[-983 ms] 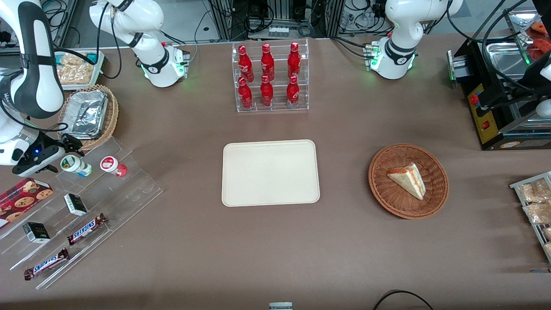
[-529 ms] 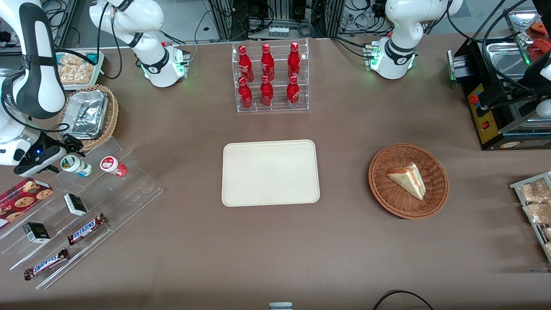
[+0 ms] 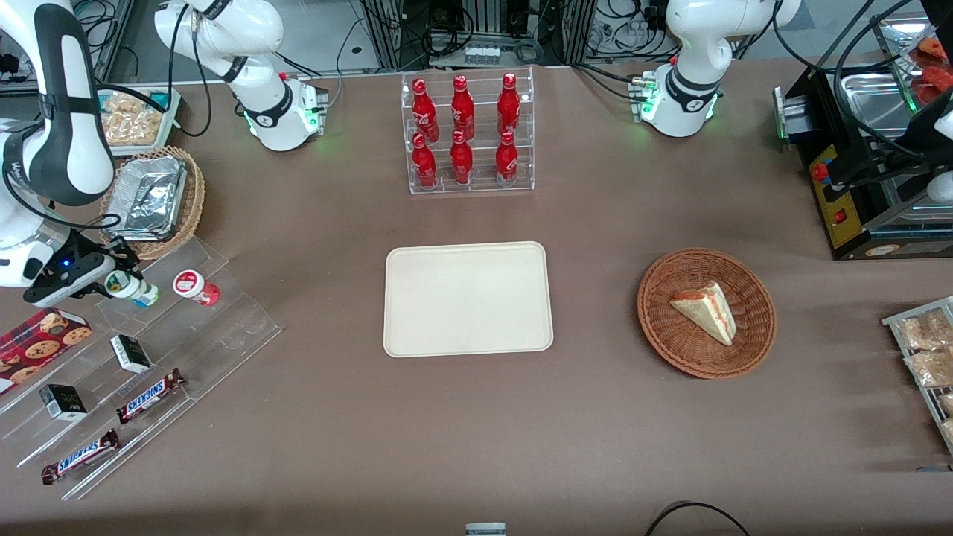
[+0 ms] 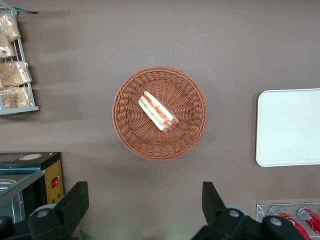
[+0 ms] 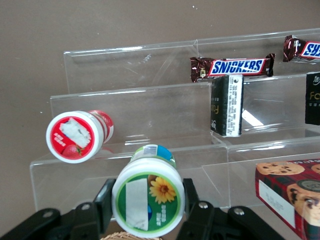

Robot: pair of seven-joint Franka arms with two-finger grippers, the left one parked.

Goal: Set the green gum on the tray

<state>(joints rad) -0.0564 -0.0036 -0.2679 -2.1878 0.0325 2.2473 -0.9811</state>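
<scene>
The green gum (image 3: 134, 289) lies tilted on the top step of a clear acrylic shelf (image 3: 223, 327) toward the working arm's end of the table. In the right wrist view its green-marked lid (image 5: 148, 204) with a yellow flower faces the camera. My right gripper (image 3: 119, 281) is shut on the green gum, one black finger (image 5: 106, 202) against each side of the lid. The bottle still rests on the shelf. The cream tray (image 3: 467, 299) lies bare at the table's middle, well away from the gripper; it also shows in the left wrist view (image 4: 290, 127).
A red-lidded gum bottle (image 3: 195, 286) lies beside the green one. Snickers bars (image 3: 149, 394) and small black boxes (image 3: 130, 353) sit on the lower steps, a cookie box at the top one. A wicker basket with foil (image 3: 153, 197) is close by. A cola rack (image 3: 469, 134) and a sandwich basket (image 3: 706, 313) flank the tray.
My gripper has closed on the green gum and now has its fingers round the lid. The bottle has barely shifted.
</scene>
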